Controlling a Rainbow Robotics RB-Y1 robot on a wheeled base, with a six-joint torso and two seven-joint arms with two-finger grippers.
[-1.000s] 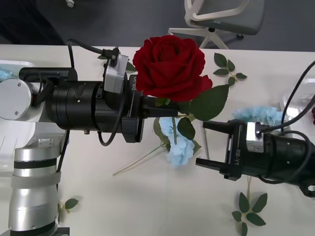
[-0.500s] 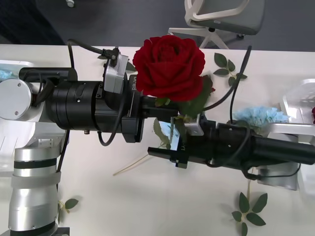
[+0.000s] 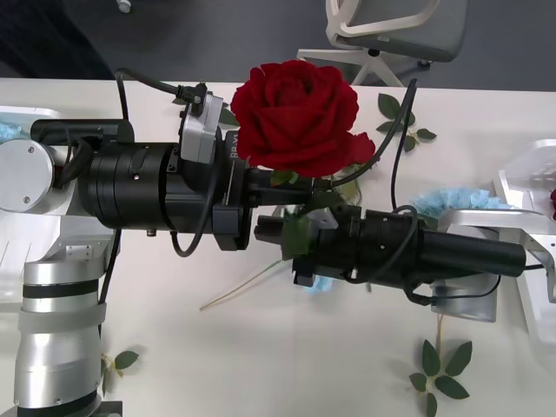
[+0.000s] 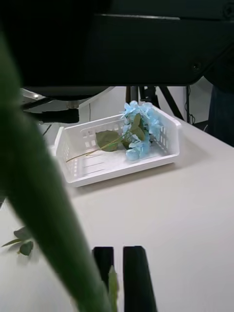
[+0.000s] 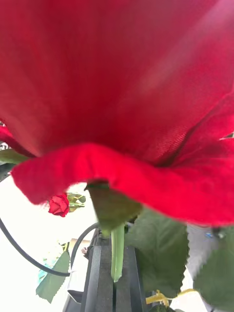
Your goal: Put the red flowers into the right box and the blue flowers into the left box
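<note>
My left gripper [image 3: 280, 186] is shut on the stem of a red rose [image 3: 300, 115] and holds it upright, high over the middle of the table. The bloom [image 5: 126, 83] shows from below, with the stem [image 5: 117, 253] between my black fingers [image 5: 100, 280]. My right gripper [image 3: 273, 233] sits just under the left one, its fingers [image 4: 139, 278] closed together on the same rose's lower stem and leaf. The left box [image 4: 83, 163] holds a blue flower [image 4: 140, 130]. The right box [image 3: 532, 176] holds a red flower [image 3: 552, 203]. Another blue flower [image 3: 460, 204] lies on the table.
Loose leaf sprigs lie at the back right [image 3: 400, 117], front right [image 3: 443, 369] and front left [image 3: 122, 358]. A thin bare stem [image 3: 233, 293] lies under the arms. An office chair [image 3: 391, 26] stands beyond the table's far edge.
My right arm has swung left across the table to just under the held rose, and its fingers, open a second ago, have closed. The left arm and rose barely moved.
</note>
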